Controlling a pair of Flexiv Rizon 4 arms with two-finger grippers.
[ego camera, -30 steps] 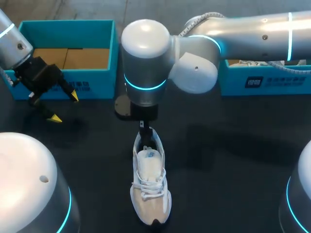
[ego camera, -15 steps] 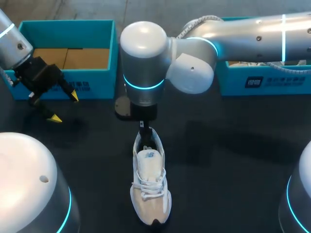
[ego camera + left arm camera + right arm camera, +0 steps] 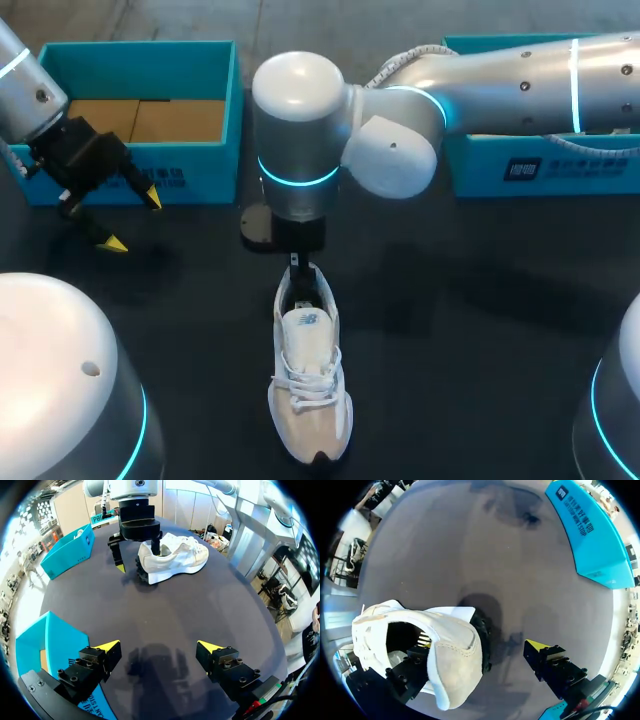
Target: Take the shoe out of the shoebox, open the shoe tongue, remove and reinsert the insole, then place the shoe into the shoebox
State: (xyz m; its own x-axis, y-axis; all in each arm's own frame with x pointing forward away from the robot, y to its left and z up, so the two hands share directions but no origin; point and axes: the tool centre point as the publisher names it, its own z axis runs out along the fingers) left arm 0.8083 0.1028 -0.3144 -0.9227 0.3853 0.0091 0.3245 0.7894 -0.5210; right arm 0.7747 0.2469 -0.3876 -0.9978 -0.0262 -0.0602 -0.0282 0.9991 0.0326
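The shoe (image 3: 310, 385), a laced white low-top with beige suede-like toe and heel panels, is stood on its sole at the lower centre of the frame on the matte dark bench (image 3: 460, 340), toe toward the lower edge. The right hand (image 3: 480, 644) is spread astride the heel: one finger is set inside the collar, the other is held clear behind it. The left hand (image 3: 132, 222) is spread above the bench at the left, just in front of the open teal cardboard shoebox (image 3: 235, 110) in the upper left.

Left arm (image 3: 33, 95), right arm (image 3: 300, 130): jaws seemingly apart
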